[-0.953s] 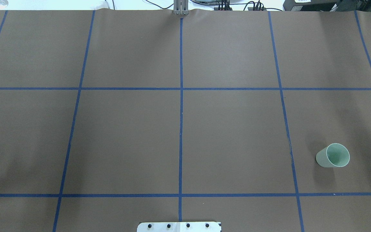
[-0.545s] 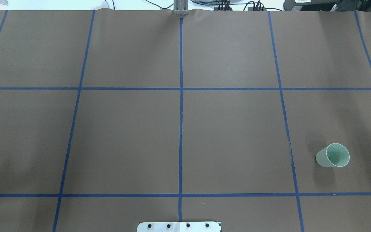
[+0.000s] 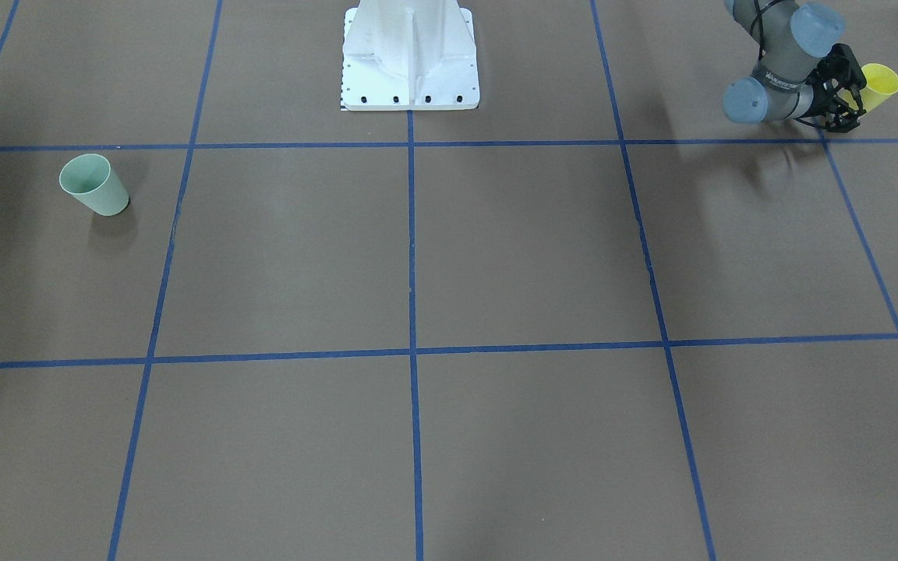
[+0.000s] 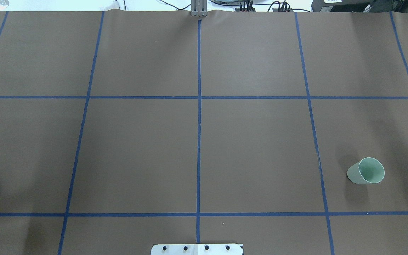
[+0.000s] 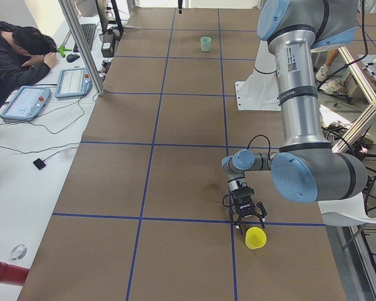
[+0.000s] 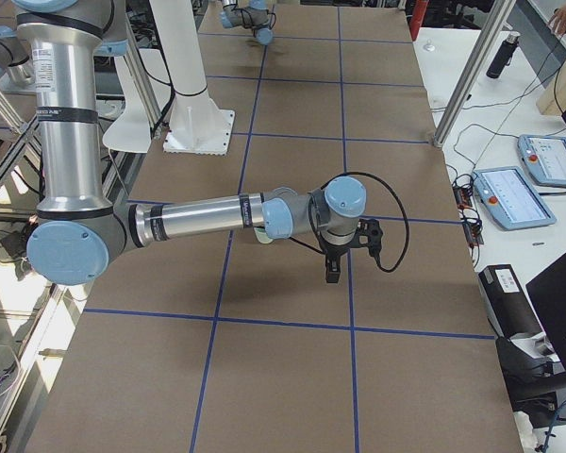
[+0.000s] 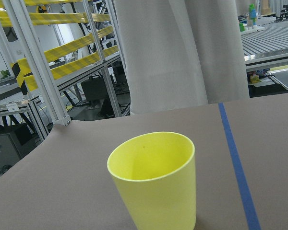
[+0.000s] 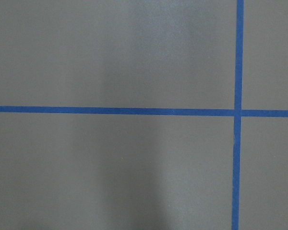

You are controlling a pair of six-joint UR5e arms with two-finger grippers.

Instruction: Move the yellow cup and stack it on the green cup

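The yellow cup (image 7: pixel 153 179) stands upright on the brown table near the robot's left end; it also shows in the front-facing view (image 3: pixel 880 83) and the exterior left view (image 5: pixel 255 237). My left gripper (image 3: pixel 853 97) is low beside it, open, with its fingers spread just short of the cup (image 5: pixel 249 221). The green cup (image 4: pixel 366 171) stands upright and alone at the other end (image 3: pixel 94 185). My right gripper (image 6: pixel 332 272) hangs over the table at the end of the outstretched right arm; it is open.
The table is covered in brown paper with a blue tape grid (image 8: pixel 237 113). The white robot base (image 3: pixel 410 58) sits at the middle of the near edge. A person sits at a side desk with tablets (image 5: pixel 25 103).
In the overhead view the left arm's grey joint at the left edge shifted a little right, then slightly back and down. The green cup has not moved.
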